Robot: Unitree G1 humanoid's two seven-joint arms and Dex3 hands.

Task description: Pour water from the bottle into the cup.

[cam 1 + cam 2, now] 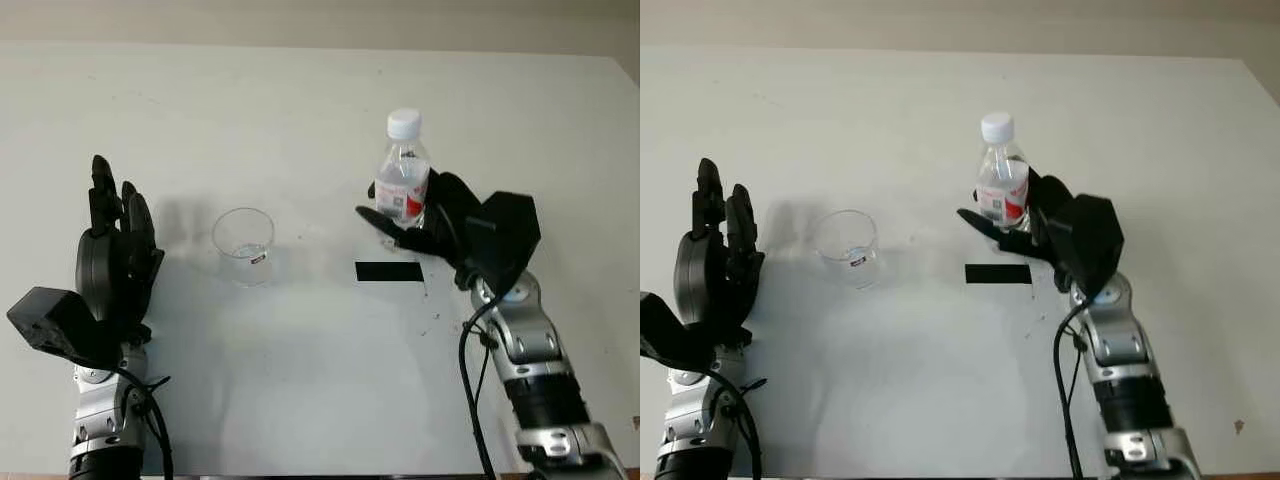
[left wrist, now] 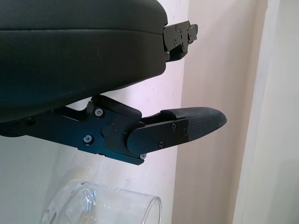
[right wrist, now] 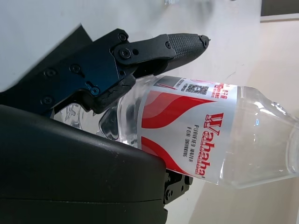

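At the far left we see our left hand [image 1: 115,245] raised over the white surface [image 1: 300,380], palm side turned toward the middle of the scene, open and holding nothing; in the left wrist view one of its fingers [image 2: 187,126] reaches out straight above the rim of the clear plastic cup [image 2: 100,205], with a gap between the two. Just to the right of that hand, the cup [image 1: 243,245] stands upright on the surface, its mouth facing up, and we can make out a small dark mark low on its wall; whether it holds any liquid we cannot tell. Further right, a short strip of black tape [image 1: 389,271] lies flat on the surface, near the base of the bottle and a little in front of it. Behind the tape the water bottle [image 1: 402,180] is held up off the surface, upright, with its white cap [image 1: 404,123] screwed on and a red and white label around its middle. Our right hand [image 1: 425,215] is wrapped around the lower part of the bottle from the right side; in the right wrist view we see one finger [image 3: 180,44] lying across the label's edge and the palm shell pressed against the opposite side, so the bottle [image 3: 201,135] is clasped between them. The cup and the bottle are well apart.
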